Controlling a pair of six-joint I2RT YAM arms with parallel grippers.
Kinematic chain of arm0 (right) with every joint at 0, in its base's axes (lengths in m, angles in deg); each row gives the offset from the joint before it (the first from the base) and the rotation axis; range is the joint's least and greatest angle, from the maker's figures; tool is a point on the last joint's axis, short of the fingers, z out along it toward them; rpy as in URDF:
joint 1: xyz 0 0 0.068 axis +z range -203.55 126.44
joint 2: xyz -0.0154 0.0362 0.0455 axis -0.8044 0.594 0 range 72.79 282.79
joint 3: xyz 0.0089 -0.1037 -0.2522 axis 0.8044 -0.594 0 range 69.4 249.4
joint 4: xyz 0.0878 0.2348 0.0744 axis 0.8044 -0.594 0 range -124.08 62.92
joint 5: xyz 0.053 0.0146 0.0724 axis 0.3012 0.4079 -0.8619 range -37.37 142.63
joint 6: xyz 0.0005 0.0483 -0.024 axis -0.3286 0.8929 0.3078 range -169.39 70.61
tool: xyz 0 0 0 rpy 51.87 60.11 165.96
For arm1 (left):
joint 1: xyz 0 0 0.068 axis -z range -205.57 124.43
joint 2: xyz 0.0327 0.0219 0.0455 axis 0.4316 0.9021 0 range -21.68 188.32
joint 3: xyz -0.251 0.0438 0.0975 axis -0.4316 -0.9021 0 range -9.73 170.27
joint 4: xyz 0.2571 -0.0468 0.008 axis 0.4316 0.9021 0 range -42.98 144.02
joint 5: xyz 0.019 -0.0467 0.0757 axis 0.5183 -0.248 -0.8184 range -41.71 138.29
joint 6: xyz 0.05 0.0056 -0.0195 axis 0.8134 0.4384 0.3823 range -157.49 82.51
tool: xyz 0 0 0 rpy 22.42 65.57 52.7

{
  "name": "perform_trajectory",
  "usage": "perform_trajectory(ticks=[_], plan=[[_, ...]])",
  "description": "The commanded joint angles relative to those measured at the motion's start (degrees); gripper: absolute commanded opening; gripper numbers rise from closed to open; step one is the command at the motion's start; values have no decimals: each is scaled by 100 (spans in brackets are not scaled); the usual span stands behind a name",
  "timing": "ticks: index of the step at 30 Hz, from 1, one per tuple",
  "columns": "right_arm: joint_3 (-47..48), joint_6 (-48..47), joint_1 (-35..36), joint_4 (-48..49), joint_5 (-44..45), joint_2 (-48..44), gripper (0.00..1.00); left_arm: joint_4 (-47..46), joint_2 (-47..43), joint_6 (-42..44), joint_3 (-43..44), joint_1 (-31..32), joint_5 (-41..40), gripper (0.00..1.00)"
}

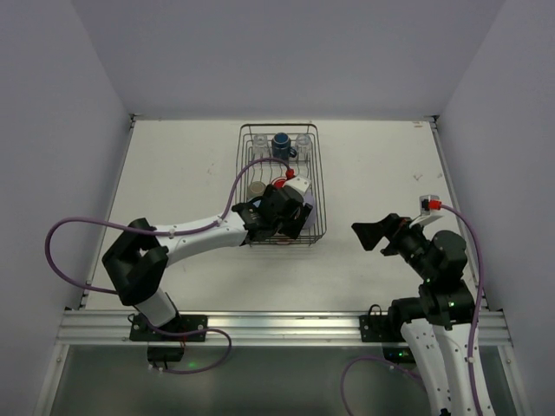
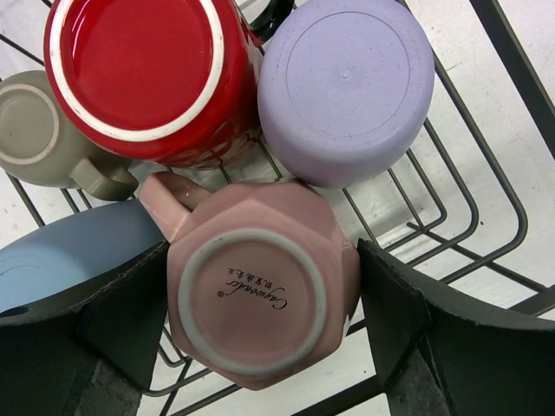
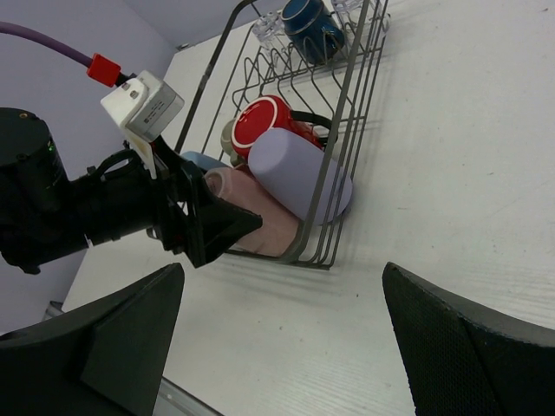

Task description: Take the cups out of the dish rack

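At the near end of the dish rack (image 1: 320,186), the left gripper (image 2: 257,314) straddles the pink cup (image 2: 260,260), whose base faces the wrist camera. One jaw stands at each flank; the pads already bear on it. Right gripper (image 1: 375,234): jaws wide apart, empty, over bare worktop (image 1: 381,165) right of the rack.

Step in hand, as judged: secure the pink cup and lift it out.
- Jaws sit on opposite facets, a good line.
- Handle points up-left, tucked between red cup (image 2: 139,69) and light blue cup (image 2: 69,251); draw back along the approach line, no twisting.
- Lavender cup (image 2: 347,87) is touching or nearly touching the pink cup and lies against the rack's wire wall; it may roll once support goes.
- Clear the near rim wire before swinging.
- Open worktop lies left of the rack; the right side is shared with the right gripper.
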Motion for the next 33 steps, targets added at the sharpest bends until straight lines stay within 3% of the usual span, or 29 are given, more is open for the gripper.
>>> perform_trajectory(ticks=[1, 4, 14, 24, 27, 30, 33], plan=[[21, 24, -29, 128, -155, 68, 99, 150, -212, -62, 204, -14, -148, 27], [65, 112, -20, 206, -243, 103, 99, 265, -440, 35, 441, -5, -210, 15], [-172, 981, -11, 1093, -832, 261, 99, 590, -1047, 35, 811, -14, -61, 1], [-778, 2132, 103, 2629, -1298, 332, 96, 599, -1619, -131, 1048, -23, 229, 0], [-1191, 2590, 497, 3595, -1237, 419, 92, 485, -1821, -289, 1180, -23, 466, 0], [-1253, 2529, 1033, 3888, -1009, 700, 88, 214, -2075, -500, 1171, -23, 660, 0], [-1315, 2669, 1131, 4353, -1052, 938, 86, -42, -2225, -773, 1048, -23, 897, 0]])
